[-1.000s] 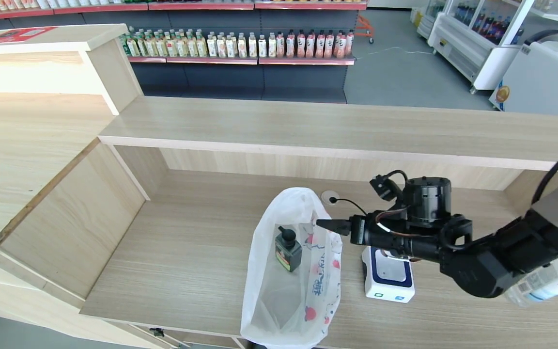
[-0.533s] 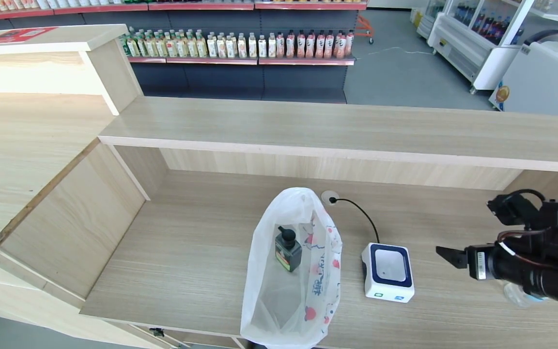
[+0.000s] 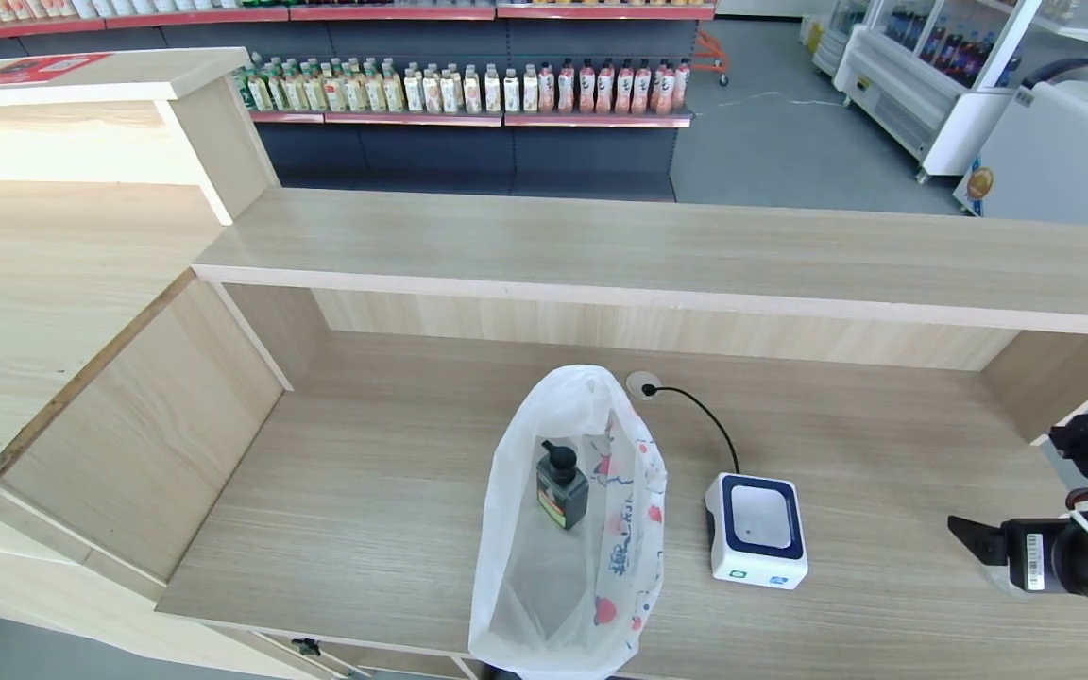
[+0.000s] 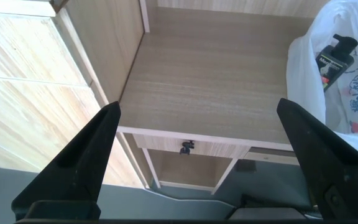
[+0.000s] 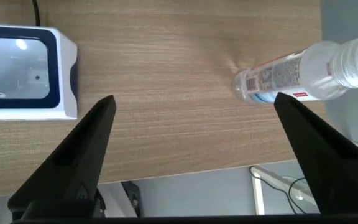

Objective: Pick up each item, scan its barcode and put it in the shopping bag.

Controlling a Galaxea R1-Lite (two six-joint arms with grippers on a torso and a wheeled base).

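A white shopping bag (image 3: 601, 567) stands open at the counter's front middle, and a black pump bottle (image 3: 561, 486) is upright inside it; both bag (image 4: 309, 56) and bottle (image 4: 332, 57) show in the left wrist view. The white and blue scanner (image 3: 756, 529) lies right of the bag. A clear bottle (image 5: 303, 74) with a printed label lies on its side near the counter's right end. My right gripper (image 3: 974, 540) hovers open and empty above the counter there, its fingers (image 5: 98, 130) spread between scanner (image 5: 23, 71) and bottle. My left gripper (image 4: 199, 106) is open, off the counter's front left.
A raised wooden ledge (image 3: 657, 246) runs along the back of the counter, with side walls at both ends. The scanner's black cable (image 3: 705, 420) runs to a hole in the counter behind the bag. Shelves of drinks stand in the room beyond.
My right arm has drawn back from above the bag, past the scanner, to the counter's right end with its gripper empty. The black pump bottle and the bag have not moved.
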